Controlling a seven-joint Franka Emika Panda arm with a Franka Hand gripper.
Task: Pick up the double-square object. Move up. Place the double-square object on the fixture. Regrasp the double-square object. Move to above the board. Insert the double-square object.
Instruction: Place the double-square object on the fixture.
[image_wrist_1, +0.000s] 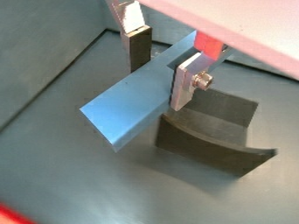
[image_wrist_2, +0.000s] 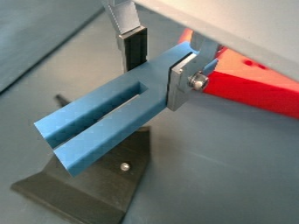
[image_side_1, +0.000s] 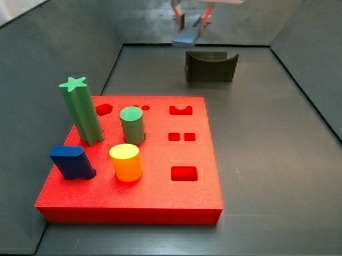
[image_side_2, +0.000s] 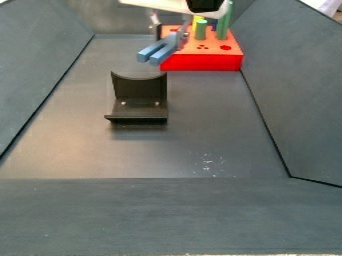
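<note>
Hand (image_wrist_2: 158, 61) of the arm hangs in the air above the dark grey desk (image_side_2: 201, 150), its flat silver fingers (image_wrist_1: 187, 83) clenched on the slate-blue flat bar with two square prongs (image_wrist_2: 105, 118), the double-square object. In both wrist views the bar sticks out from between the dark pads and is tilted downward, with the two prongs at its free end. It is lifted above the dark olive-grey fixture with a notch in its top (image_side_2: 136, 95) and does not touch it. The large flat red board with shaped holes (image_side_1: 147, 160) lies well apart, carrying a green star-topped peg (image_side_1: 80, 110), a green cylinder (image_side_1: 132, 125), a yellow cylinder (image_side_1: 126, 162) and a short dark-blue block (image_side_1: 70, 162).
</note>
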